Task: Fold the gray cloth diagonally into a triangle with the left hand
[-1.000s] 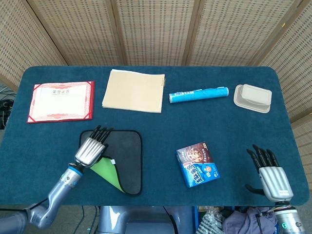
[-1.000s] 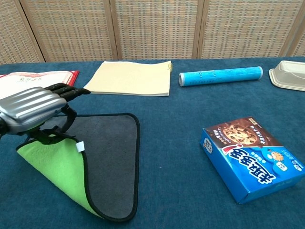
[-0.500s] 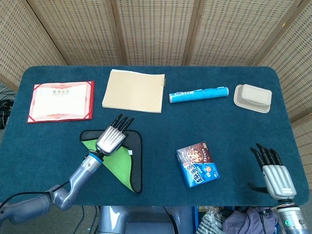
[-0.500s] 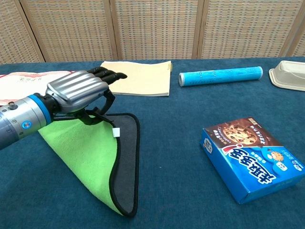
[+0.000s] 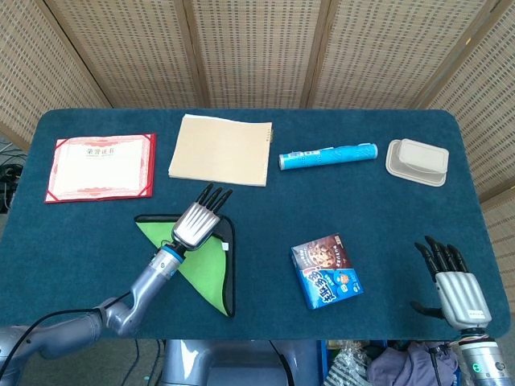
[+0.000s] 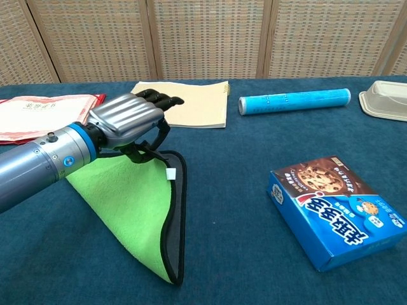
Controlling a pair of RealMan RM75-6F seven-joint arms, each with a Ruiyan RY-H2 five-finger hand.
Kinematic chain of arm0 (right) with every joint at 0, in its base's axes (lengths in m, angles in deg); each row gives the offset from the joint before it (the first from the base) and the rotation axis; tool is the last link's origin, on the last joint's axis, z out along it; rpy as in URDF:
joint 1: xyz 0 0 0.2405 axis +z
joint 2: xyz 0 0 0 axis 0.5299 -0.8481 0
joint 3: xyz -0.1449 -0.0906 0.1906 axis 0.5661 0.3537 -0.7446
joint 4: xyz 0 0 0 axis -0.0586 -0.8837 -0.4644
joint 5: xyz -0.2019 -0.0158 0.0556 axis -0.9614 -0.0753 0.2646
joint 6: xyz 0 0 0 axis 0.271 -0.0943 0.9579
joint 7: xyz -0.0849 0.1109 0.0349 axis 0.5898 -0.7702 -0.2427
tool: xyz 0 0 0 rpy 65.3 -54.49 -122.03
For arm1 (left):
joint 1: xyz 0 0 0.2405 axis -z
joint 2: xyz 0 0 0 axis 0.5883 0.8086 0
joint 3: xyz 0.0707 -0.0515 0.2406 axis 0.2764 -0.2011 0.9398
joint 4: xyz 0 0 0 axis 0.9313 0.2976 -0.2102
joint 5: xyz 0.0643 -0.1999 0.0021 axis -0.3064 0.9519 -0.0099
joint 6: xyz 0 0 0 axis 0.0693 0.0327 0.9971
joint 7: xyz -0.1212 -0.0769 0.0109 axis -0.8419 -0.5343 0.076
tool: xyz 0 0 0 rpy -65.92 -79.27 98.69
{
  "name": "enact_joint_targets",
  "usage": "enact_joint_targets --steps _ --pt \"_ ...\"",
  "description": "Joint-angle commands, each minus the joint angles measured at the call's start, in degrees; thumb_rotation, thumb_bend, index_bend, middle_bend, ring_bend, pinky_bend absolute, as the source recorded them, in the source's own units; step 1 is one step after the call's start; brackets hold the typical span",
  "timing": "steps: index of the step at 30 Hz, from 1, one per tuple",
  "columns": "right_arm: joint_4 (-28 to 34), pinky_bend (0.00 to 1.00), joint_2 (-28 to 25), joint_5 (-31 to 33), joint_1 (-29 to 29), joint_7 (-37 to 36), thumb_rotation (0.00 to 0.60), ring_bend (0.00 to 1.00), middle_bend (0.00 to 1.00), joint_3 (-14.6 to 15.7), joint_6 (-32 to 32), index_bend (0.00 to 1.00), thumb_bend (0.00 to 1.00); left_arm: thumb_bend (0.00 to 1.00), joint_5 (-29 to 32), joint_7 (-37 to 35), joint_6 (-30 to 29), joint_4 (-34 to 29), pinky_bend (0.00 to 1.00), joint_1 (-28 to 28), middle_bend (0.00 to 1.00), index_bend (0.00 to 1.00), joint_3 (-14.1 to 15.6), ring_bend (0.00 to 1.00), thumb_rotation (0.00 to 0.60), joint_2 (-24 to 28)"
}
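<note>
The cloth (image 5: 205, 269) (image 6: 137, 203) lies on the near left of the table, folded over so its green underside shows as a triangle, with a strip of the gray face and black trim along the right edge. My left hand (image 5: 199, 223) (image 6: 127, 121) hovers over the cloth's far right corner and pinches the lifted corner, whose small white tag (image 6: 170, 174) hangs just below the fingers. My right hand (image 5: 455, 289) hovers with fingers spread at the near right table edge, holding nothing; only the head view shows it.
A red certificate (image 5: 100, 166) and a beige notebook (image 5: 220, 149) lie at the back left. A blue tube (image 5: 327, 155) and a white lidded box (image 5: 417, 162) sit at the back right. A cookie box (image 5: 326, 270) (image 6: 334, 210) lies right of the cloth.
My left hand carried the cloth corner rightward and farther across the cloth. The green flap now covers nearly all the gray face. The right hand drifted slightly nearer the edge.
</note>
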Motion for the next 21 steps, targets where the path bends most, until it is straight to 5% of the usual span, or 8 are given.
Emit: enact_joint_targets --steps 1,12,21 --pt "0.0 0.00 0.1 0.0 0.1 0.2 0.600 0.00 0.00 0.1 -0.1 0.00 0.00 0.39 0.5 0.1 0.0 0.3 0.00 0.5 0.00 0.67 -0.1 0.00 0.600 -0.4" --pt "0.1 0.00 0.1 -0.1 0.0 0.2 0.600 0.00 0.00 0.1 0.0 0.00 0.00 0.39 2.4 1.1 0.4 1.7 0.00 2.5 0.00 0.66 0.0 0.00 0.600 -2.0" --pt "-0.1 0.00 0.2 -0.6 -0.2 -0.5 0.600 0.00 0.00 -0.1 1.1 0.00 0.00 0.39 7.3 6.6 0.5 2.6 0.00 2.2 0.00 0.06 -0.3 0.00 0.600 -3.2"
